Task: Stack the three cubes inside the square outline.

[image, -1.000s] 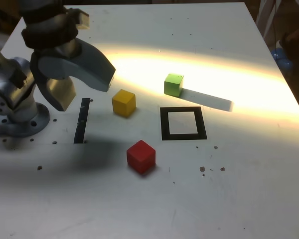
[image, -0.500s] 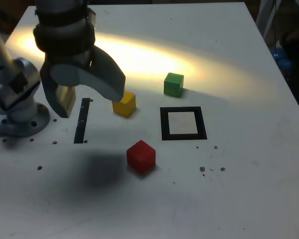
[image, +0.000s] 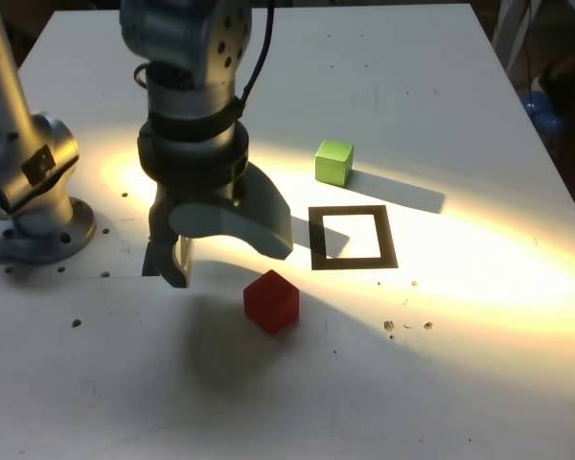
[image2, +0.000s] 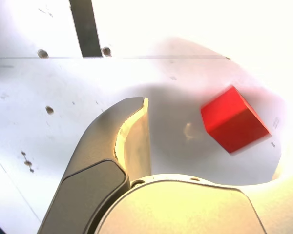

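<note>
Jaws stand wide apart and empty on the gripper (image: 225, 257), which points down at the white table (image: 441, 383) in the exterior view, hanging over the spot just to that view's left of the red cube (image: 271, 300). 1 grey jaw curves toward the exterior view's right, above and behind the red cube; the other drops down near the black tape strip (image2: 85, 27). From the wrist view, the gripper (image2: 185, 131) shows 1 curved jaw in the foreground with the red cube (image2: 234, 119) lying on the table beyond it, apart from the jaw and not between any pads.

That cube is nearest the camera in the exterior view and sits turned, with a corner toward the camera rather than a flat face; being a cube, it has no long axis.

Farther back lies the square outline (image: 353, 260), its sides roughly square to the table edges, white centre bare. Beyond it, well apart, rests the green cube (image: 333, 162), slightly turned. No yellow cube can be seen; the arm covers that area.
</note>
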`<action>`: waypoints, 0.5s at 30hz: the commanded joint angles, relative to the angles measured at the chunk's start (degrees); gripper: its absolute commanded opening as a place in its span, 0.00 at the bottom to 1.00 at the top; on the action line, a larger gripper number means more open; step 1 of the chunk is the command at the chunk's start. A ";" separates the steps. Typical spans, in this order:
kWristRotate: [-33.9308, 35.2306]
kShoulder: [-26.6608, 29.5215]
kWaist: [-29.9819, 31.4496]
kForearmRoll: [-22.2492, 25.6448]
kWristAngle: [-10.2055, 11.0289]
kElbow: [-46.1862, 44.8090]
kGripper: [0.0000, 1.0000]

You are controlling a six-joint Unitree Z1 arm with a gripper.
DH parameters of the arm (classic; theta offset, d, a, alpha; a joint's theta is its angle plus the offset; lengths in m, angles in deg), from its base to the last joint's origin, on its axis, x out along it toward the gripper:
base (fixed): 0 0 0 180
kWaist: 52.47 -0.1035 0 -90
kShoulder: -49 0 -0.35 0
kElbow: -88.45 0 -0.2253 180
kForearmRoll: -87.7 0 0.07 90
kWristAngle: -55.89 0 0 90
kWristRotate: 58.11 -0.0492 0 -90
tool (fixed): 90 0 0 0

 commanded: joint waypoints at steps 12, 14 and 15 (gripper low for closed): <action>1.43 -2.40 -0.66 -4.31 0.41 -0.80 0.98; 1.67 -3.62 -0.46 -4.24 0.58 -0.04 0.97; 1.80 -4.32 -0.29 -4.18 0.64 0.43 0.96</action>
